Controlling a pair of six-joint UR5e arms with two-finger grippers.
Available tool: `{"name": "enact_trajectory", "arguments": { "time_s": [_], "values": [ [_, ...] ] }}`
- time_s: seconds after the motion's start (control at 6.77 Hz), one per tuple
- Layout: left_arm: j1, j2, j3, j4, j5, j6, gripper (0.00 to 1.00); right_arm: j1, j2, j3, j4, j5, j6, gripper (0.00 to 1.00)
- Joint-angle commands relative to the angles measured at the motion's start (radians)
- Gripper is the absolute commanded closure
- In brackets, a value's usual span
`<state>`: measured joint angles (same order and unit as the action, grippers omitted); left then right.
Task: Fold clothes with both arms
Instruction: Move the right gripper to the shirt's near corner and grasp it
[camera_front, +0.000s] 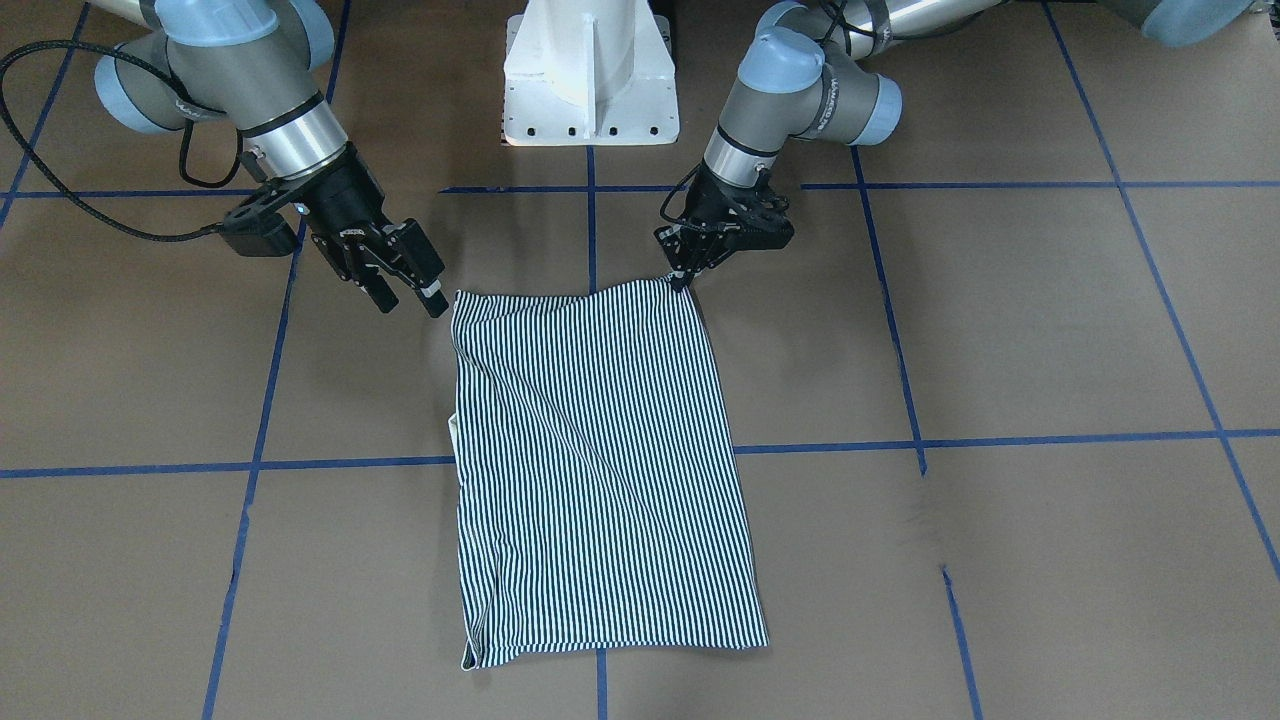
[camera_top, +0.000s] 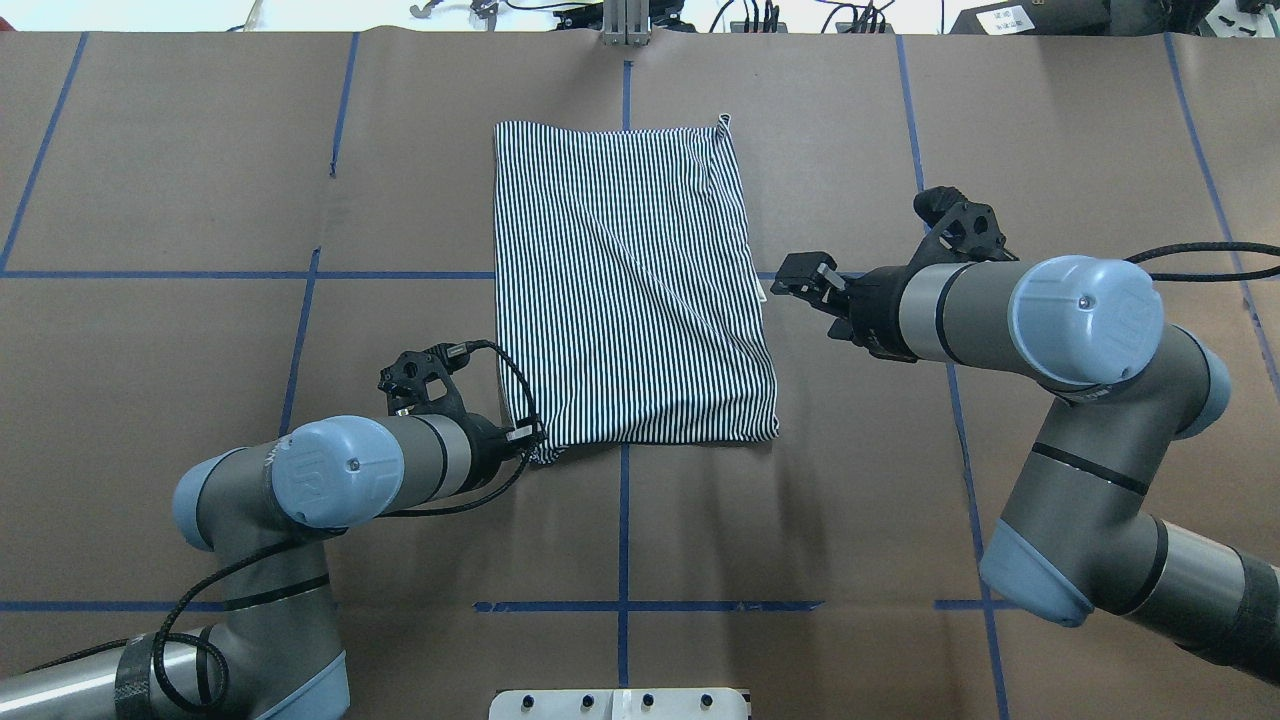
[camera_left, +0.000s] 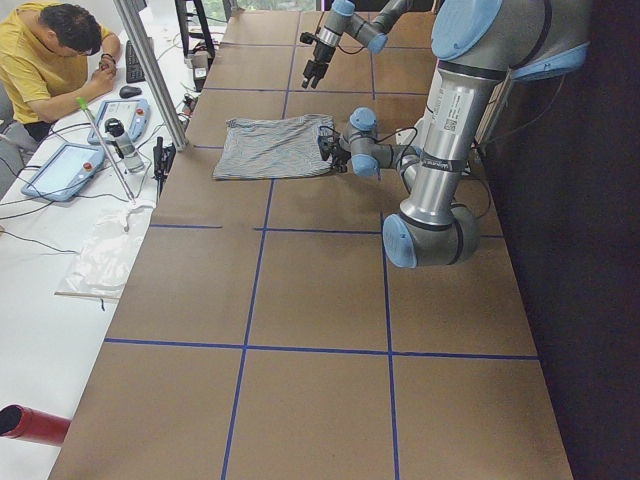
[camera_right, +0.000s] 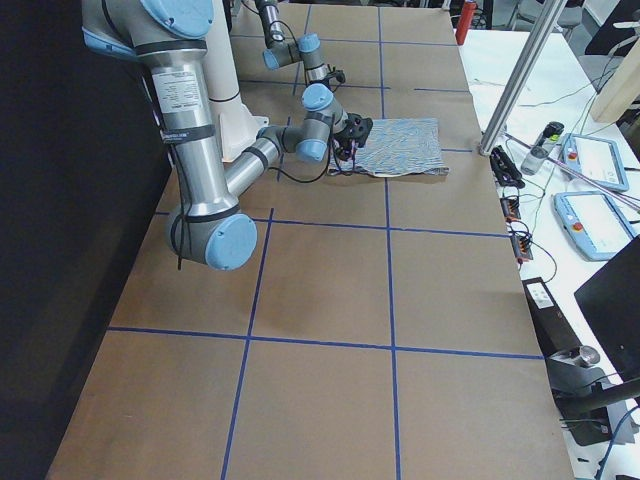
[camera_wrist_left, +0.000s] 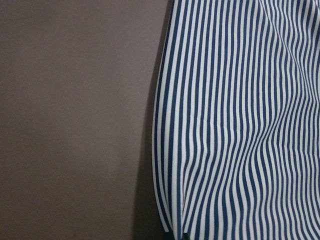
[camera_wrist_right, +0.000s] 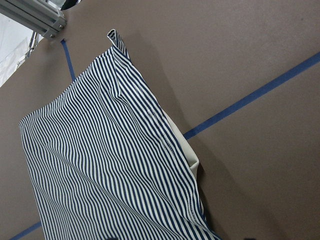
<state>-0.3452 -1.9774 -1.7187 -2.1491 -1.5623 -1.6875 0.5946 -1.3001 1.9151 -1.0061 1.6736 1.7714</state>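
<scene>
Polo shirt (camera_front: 600, 470) is lying flat on the table (camera_front: 1000, 330), folded into a tall rectangle, straight out in front of the white pedestal (camera_front: 590, 75) and apart from its base.

- Look: thin navy + white stripes running lengthwise, away from the pedestal.
- A long diag. crease is rippling across the top layer. The rest is lying fairly smooth.
- A sliver of cream collar (camera_wrist_right: 189, 152) is poking out from under the striped layer, on the edge at the pedestal's right-arm side, approx. midway along.
- A small striped tab (camera_wrist_right: 113, 36) is sticking out at the corner farthest from the pedestal, same side.
- Blue tape lines (camera_front: 1000, 438) are crossing the brown table cover. One is passing under the shirt's middle, another is running out from the pedestal's ctr under the cloth.

Left gripper (camera_front: 685, 268) is working at the shirt corner nearest the pedestal, left-arm side. Its fingers are closed tight and pinching the corner tip, w/ the cloth pulling up into a small peak there. The left wrist cam is showing only stripes bunching in soft waves beside bare table, w/ the fingers out of its frame.

Right gripper (camera_front: 411, 300) is hanging above the table, just off the shirt's right-arm-side edge, toward the pedestal end. Its fingers are spread wide, holding nothing and not touching the cloth. The right wrist cam is looking down at that edge and the collar sliver.
</scene>
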Motion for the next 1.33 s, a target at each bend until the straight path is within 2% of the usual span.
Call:
{"name": "enact_trajectory", "arguments": {
  "time_s": [0.0, 0.15, 0.44, 0.74, 1.18],
  "values": [
    [0.000, -0.003, -0.004, 0.002, 0.001, 0.000, 1.00, -0.010, 0.065, 0.002, -0.145, 0.000, 0.061, 0.21],
    [0.000, -0.003, -0.004, 0.000, 0.002, 0.000, 1.00, -0.027, 0.109, 0.001, -0.251, -0.002, 0.098, 0.23],
    [0.000, -0.004, -0.004, 0.000, 0.002, 0.000, 1.00, -0.079, 0.130, -0.002, -0.340, -0.061, 0.153, 0.24],
    [0.000, -0.004, -0.005, 0.000, 0.002, 0.000, 1.00, -0.125, 0.198, -0.024, -0.469, -0.069, 0.232, 0.28],
    [0.000, -0.006, -0.005, 0.000, 0.002, 0.000, 1.00, -0.153, 0.289, -0.192, -0.482, -0.112, 0.227, 0.26]
  ]
}}
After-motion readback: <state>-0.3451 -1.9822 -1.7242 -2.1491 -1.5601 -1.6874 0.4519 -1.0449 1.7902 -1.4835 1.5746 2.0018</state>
